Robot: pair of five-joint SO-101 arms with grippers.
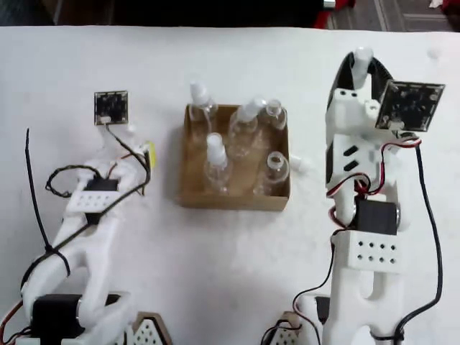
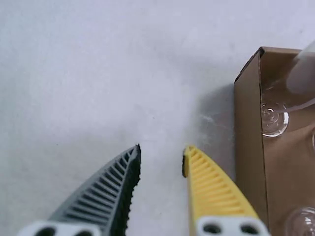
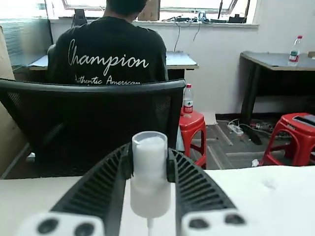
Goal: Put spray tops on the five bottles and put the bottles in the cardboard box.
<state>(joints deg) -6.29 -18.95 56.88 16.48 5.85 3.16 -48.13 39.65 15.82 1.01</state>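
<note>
Bottles (image 1: 215,169), all five, already stand in the cardboard box (image 1: 233,200) mid desk (image 1: 215,273), three capped and two apparently bare-necked; right gripper (image 3: 149,155) clamped on a spray top (image 3: 150,196) held high near the far edge; left gripper (image 2: 162,150) parted and empty beside the box; capped neighbours crowd the bare necks.

Left wrist view: the cardboard box (image 2: 248,147) is cut off by the frame edge, a bottle (image 2: 273,118) inside shows only in part, and a pale shape (image 2: 305,69) near it is blurred. Right wrist view: the dip tube of the gripped spray top (image 3: 150,177) runs off the frame edge. High view: a white item (image 1: 300,164) beside the box is too small to identify.
</note>
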